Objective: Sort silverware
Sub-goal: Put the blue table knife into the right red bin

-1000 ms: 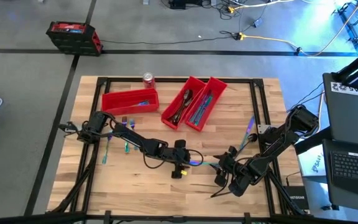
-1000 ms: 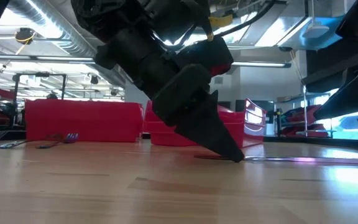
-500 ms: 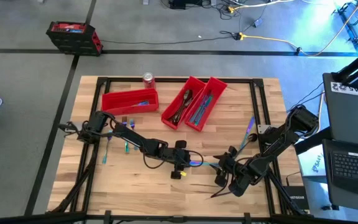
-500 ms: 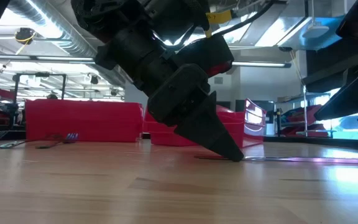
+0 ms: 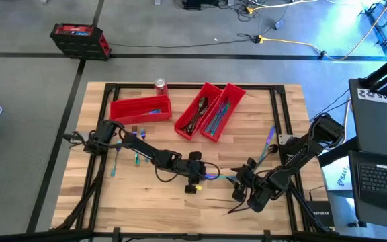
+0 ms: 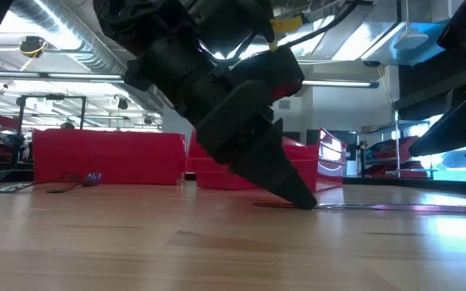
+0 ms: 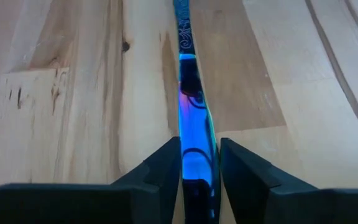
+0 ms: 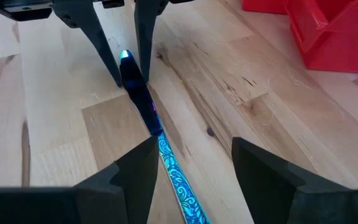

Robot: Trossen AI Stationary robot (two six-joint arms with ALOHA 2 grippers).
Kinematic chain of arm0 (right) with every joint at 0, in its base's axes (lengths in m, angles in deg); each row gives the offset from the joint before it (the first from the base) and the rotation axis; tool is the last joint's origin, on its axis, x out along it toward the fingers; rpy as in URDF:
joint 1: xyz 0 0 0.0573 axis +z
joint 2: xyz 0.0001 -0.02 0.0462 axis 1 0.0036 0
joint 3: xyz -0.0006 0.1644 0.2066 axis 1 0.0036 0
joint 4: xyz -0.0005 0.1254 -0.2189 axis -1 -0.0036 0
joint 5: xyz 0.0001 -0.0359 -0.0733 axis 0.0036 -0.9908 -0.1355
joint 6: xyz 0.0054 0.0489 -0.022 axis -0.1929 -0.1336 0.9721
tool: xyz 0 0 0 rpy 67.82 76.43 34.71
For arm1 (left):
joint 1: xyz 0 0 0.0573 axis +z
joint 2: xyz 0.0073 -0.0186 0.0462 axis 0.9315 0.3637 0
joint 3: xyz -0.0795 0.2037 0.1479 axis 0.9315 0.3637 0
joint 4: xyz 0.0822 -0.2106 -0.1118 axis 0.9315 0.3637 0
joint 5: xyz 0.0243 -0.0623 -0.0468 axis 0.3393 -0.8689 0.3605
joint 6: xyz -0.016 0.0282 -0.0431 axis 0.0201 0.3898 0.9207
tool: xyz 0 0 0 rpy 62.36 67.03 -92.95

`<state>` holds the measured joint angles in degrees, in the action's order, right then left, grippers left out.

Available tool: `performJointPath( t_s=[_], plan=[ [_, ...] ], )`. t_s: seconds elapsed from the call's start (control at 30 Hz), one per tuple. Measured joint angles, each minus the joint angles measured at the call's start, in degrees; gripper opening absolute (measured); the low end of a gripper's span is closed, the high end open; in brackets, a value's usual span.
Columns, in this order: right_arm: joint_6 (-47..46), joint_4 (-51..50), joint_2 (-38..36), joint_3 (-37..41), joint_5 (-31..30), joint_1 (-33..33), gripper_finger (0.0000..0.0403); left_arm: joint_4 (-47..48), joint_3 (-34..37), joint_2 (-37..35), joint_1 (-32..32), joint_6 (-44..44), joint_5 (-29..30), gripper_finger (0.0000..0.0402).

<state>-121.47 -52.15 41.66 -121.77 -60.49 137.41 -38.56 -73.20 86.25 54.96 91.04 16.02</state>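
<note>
L gripper (image 5: pixel 207 175) down on the worktop (image 5: pixel 146 202), lower centre of high view, fingers (image 7: pixel 160 168) either side of an iridescent blue knife (image 7: pixel 191 124).
Fingers close beside the blade end, tips on the wood; can't tell if they're pinching yet. Knife lies flat, handle running twd R gripper (image 5: pixel 242 183), lower right, fingers (image 8: pixel 135 168) spread wide over the patterned handle. More silverware (image 5: pixel 136 138) loose mid-left and by R arm; rest in red bins (image 5: pixel 210 111), upper centre. Soda can (image 5: pixel 160 85) beside them.
</note>
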Motion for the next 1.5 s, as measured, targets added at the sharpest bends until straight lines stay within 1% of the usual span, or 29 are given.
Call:
performJointPath(
  t_s=[0.1,0.33,0.73,1.07,1.2,1.3,1.4,1.5],
  plan=[
    [0.0,0.02,0.0,0.0,0.84,0.0,0.0188,0.02,0.0,0.02,0.02,3.74,0.06,0.0097],
    [0.0,0.02,-0.02,0.0,2.43,0.0,0.0188,0.0,0.02,0.02,-0.22,2.86,0.34,0.0097],
    [0.0,0.02,-0.07,0.0,2.49,0.0,0.0188,1.2,-0.02,0.0,0.26,3.97,-0.65,0.0097],
    [0.0,0.02,-0.09,0.0,2.49,0.0,0.0188,1.88,-0.02,-0.05,-0.2,-3.38,1.46,0.0097],
    [0.47,0.51,-0.09,-0.03,2.47,0.04,0.0188,1.97,-0.02,-0.05,-1.42,-9.24,5.58,0.0097],
    [4.99,1.39,-0.1,-0.92,2.63,0.03,0.0188,1.98,-0.02,-0.05,-2.24,-12.24,7.74,0.0097],
    [4.43,-1.11,-0.15,-1.14,0.05,0.0,0.0188,2.05,-0.02,-0.05,-2.43,-12.74,7.89,0.0097],
    [4.17,-1.19,-0.15,-1.33,-1.6,-0.02,0.0188,2.12,0.0,-0.05,-2.4,-10.45,7.91,0.0097]
  ],
)
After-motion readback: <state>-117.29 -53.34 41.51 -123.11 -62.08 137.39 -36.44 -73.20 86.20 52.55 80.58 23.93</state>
